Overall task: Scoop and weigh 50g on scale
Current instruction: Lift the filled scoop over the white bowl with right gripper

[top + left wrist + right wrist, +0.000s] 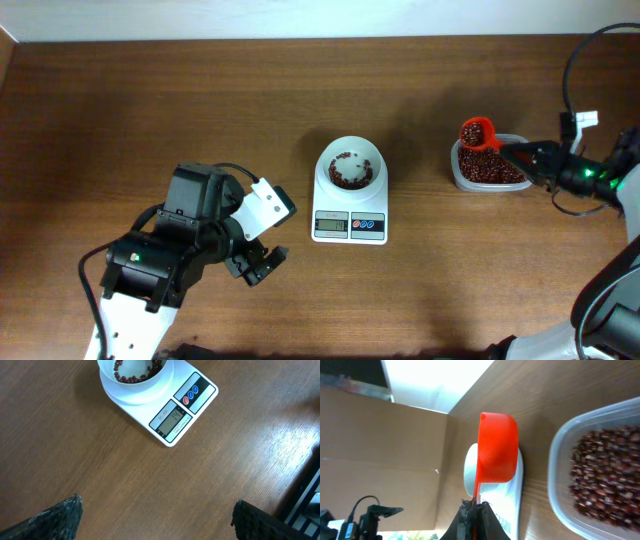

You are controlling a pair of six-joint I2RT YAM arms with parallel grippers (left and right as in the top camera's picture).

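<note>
Across the overhead view, the brown wood-grain counter [120, 100] carries everything. The left arm's black-and-white bulk sits low at the left, and the right arm reaches in from the right edge. Near the middle sits the small white digital scale [349, 205] with its round white bowl [352, 148]. A shallow heap of small dark red-brown beans [351, 172] lies in the bowl. Well to the right stands a clear rectangular plastic tub [455, 168] holding many more of the same beans. The right pincer [515, 152] is clamped together on the handle of a red plastic scoop [477, 132], which hangs over the tub's far left corner. The left pincer [258, 262] stands wide apart, holding nothing, below-left of the scale.

The left wrist view shows the scale's grey display with dark digits, too small to read surely, and bare counter between the dark fingers [55, 520]. Only the right wrist view shows the scoop's underside, which blocks part of the scale behind it and hides the scoop's contents.
</note>
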